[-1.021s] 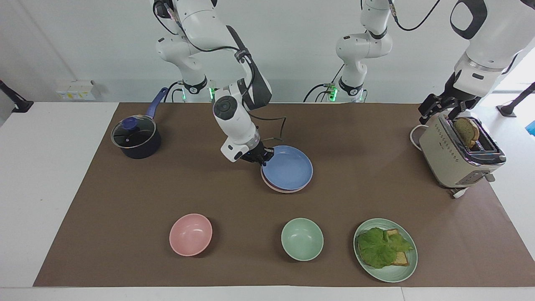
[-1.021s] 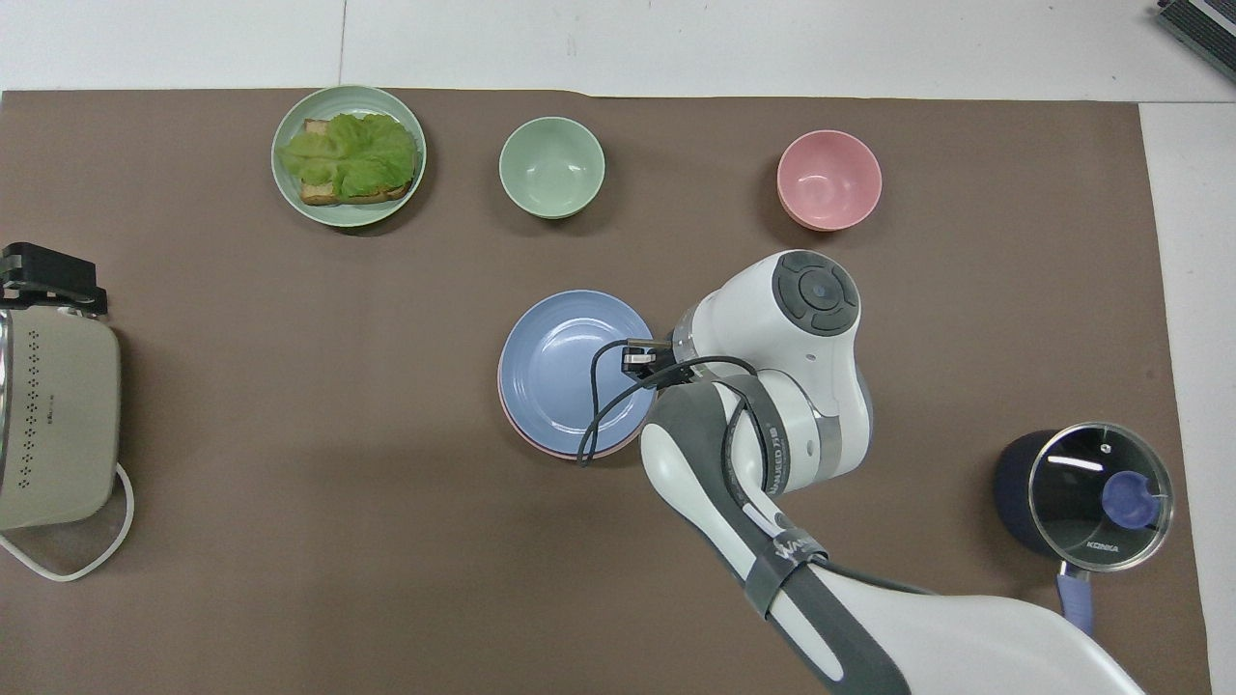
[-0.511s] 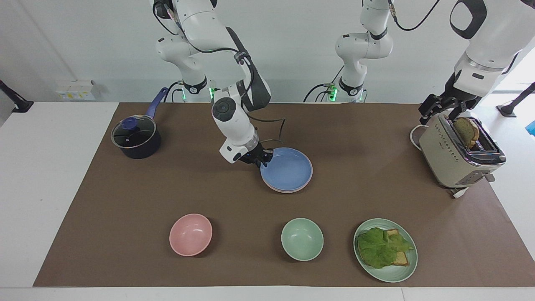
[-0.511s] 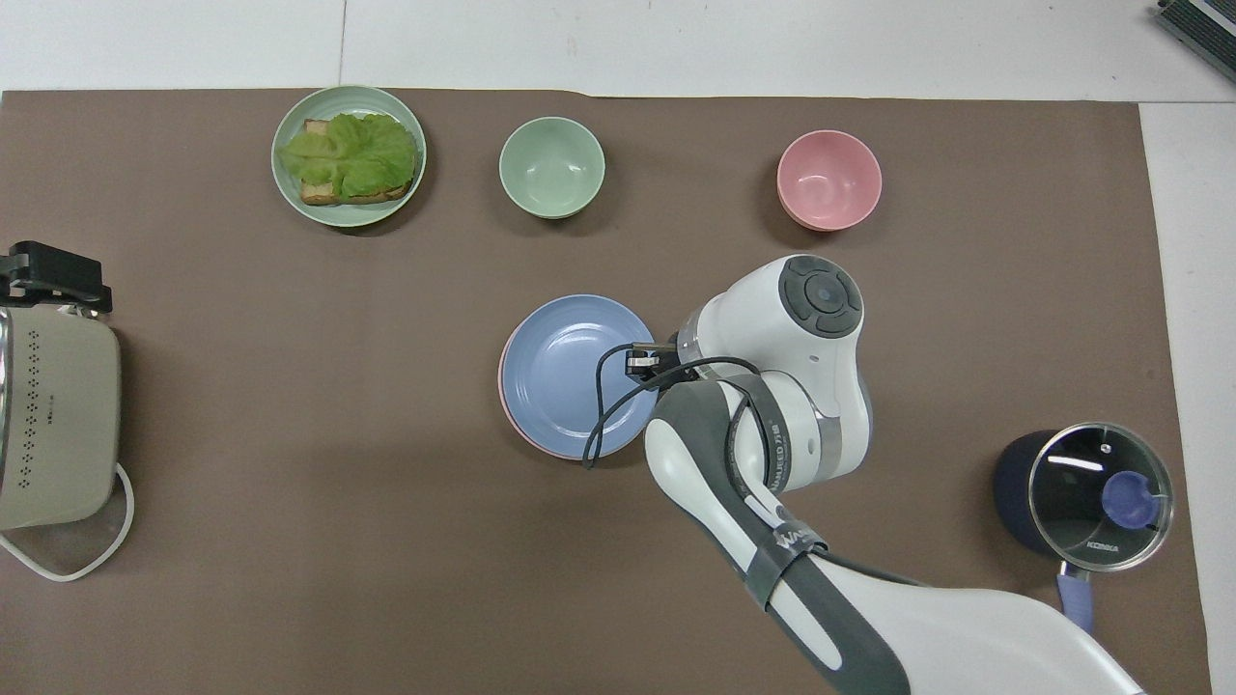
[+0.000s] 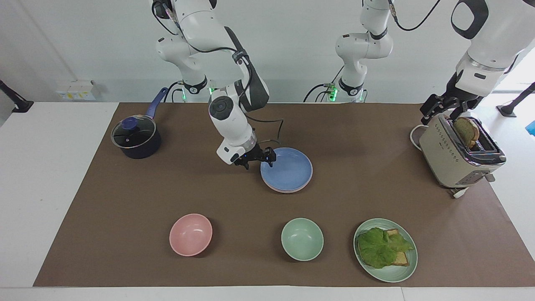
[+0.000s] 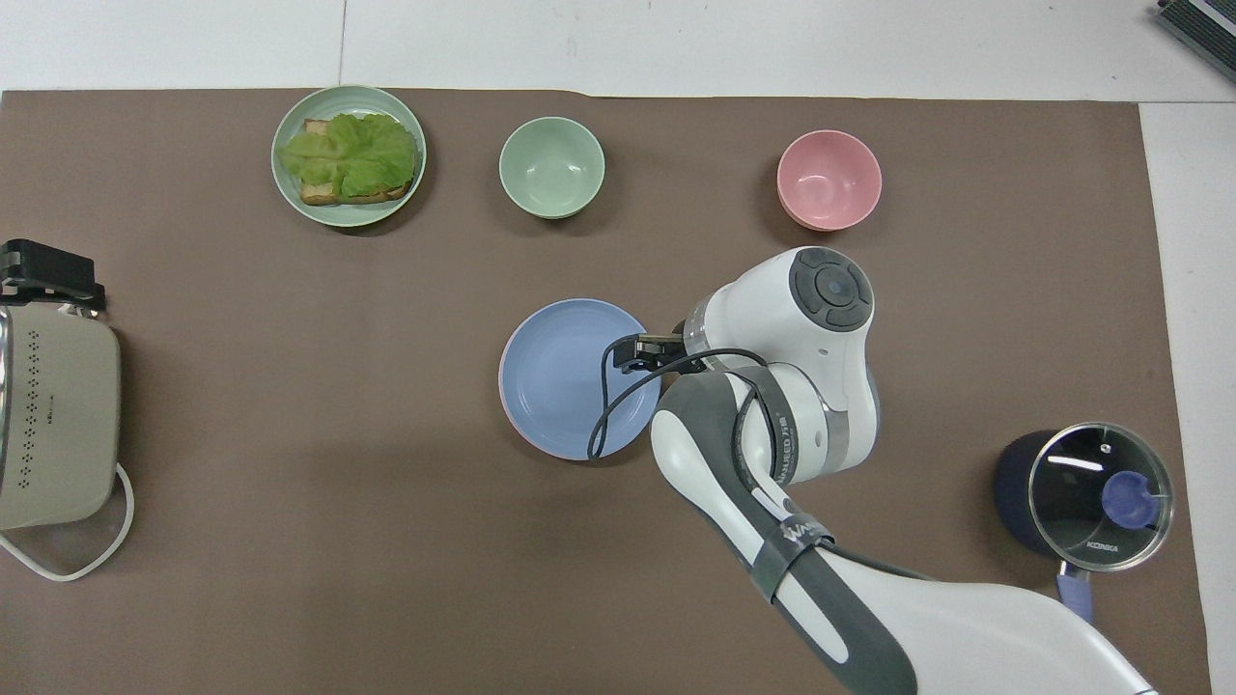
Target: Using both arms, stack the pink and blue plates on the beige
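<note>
My right pincer (image 5: 258, 160) hangs low at the edge of the round, shallow, matte periwinkle blue plate (image 5: 288, 168), on the side toward the right arm's end of the surface, its two black fingers spread wide with one tip over the plate's rim and nothing held between them; from overhead only the tip of this pincer (image 6: 639, 351) shows past my white wrist, lying over the blue plate's (image 6: 570, 378) rim. That blue plate sits on top of a round pale pink plate (image 5: 279, 190) of the same size, of which only a thin crescent of rim peeks out underneath; I cannot make out a beige plate below them. The stack rests near the middle of the brown mat (image 5: 125, 200) that covers the white surface (image 5: 37, 175). My left pincer (image 5: 439, 109) is up over the beige toaster (image 5: 453, 156) at the left arm's end, where a slice of brown bread (image 5: 467, 131) stands in the slot; this arm waits and its fingers stand wide open. Farther from me than the stack lie a deep pink bowl (image 5: 190, 234), a pale green bowl (image 5: 301, 239) and a pale green plate (image 5: 407, 267) bearing lettuce and bread, and a dark blue lidded saucepan (image 5: 136, 140) sits toward the right arm's end
</note>
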You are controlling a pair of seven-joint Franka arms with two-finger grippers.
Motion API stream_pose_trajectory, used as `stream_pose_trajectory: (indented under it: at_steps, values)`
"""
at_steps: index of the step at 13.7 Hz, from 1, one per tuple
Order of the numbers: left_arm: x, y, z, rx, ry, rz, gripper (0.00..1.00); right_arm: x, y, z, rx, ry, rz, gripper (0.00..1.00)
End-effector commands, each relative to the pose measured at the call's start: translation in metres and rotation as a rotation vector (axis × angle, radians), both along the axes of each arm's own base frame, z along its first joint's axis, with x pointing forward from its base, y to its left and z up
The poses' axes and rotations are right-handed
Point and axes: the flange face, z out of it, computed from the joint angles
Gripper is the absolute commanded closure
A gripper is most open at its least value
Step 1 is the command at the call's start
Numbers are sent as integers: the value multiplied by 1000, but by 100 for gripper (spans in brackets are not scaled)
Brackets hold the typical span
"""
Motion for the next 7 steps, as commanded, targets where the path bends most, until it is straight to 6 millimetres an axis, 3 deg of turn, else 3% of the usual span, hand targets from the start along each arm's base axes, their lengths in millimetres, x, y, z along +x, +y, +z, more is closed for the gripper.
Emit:
stream_pose_trajectory:
  at_steps: [1,5,7]
  values:
    - [-2,3,3,13,-1,2,0,16,-35,27,-57,-71,32,0]
    - [-2,3,3,13,-1,4,0,33,-93,76,-158,-133,31,0]
    - [-2,3,4,13,-2,4,0,35,-109,92,-160,-125,17,0]
